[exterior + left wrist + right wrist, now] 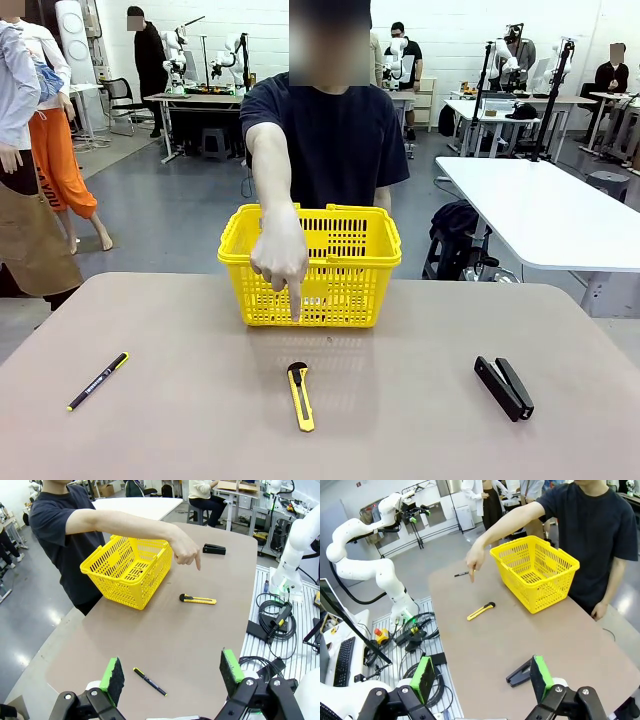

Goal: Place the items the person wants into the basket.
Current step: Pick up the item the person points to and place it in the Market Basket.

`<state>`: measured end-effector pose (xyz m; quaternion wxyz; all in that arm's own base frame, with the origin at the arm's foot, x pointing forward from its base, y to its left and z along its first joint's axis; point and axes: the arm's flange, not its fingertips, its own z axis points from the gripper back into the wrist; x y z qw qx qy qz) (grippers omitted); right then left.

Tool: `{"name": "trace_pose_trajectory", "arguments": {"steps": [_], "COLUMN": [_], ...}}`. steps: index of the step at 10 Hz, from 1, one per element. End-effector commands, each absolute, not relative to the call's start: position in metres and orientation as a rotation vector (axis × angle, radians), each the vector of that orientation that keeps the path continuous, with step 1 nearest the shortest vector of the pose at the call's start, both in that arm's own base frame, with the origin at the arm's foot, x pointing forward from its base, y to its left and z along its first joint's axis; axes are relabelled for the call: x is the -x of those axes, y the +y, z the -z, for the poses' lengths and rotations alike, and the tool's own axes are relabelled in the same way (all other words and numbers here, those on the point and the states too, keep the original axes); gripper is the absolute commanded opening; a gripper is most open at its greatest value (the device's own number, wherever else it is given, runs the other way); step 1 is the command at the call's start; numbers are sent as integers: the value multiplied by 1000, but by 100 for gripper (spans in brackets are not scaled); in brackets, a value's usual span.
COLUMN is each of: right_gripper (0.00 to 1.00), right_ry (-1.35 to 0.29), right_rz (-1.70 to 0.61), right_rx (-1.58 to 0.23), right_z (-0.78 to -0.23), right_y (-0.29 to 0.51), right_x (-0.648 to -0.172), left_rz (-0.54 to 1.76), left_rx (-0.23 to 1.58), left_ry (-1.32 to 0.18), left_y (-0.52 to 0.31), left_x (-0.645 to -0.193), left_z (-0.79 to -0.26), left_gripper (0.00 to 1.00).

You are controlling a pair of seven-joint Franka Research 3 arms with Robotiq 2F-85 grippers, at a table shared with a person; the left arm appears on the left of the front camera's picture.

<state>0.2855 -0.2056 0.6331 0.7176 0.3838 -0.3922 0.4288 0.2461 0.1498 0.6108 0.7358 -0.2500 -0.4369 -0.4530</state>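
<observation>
On the left wrist camera I see my left jaws wide apart and empty, the black pen [149, 681] on the desk [200, 640] just ahead of them, the yellow utility knife [198, 599] farther out below the person's pointing hand [186, 550], and the yellow basket [135, 592] beyond to the left. The right wrist camera shows me what that one leaves distant: the black stapler [520, 672] just ahead of my right jaws, likewise spread and empty, the knife well past it.
</observation>
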Motion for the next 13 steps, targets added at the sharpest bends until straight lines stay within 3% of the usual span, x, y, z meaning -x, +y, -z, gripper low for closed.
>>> {"name": "trace_pose_trajectory", "arguments": {"steps": [1,8,9,11,13], "right_gripper": [100,100,100,100,100], "right_ry": [-892,-892,-892,-892,-892], "right_rz": [-966,-966,-966,-966,-966], "right_rx": [-862,-862,-862,-862,-862], "right_z": [-635,-635,-635,-635,-635], "right_y": [-206,-206,-206,-206,-206], "right_x": [-288,-288,-288,-288,-288], "left_rz": [1015,995,1079,1179,994], "left_rx": [554,549,505,454,288], "left_ry": [-982,-960,-910,-682,-334], "left_y": [151,150,111,16,-88], "left_x": [-246,-246,-245,-259,-266], "left_z": [-610,-611,-629,-642,-620], "left_gripper": [100,100,100,100,100]}}
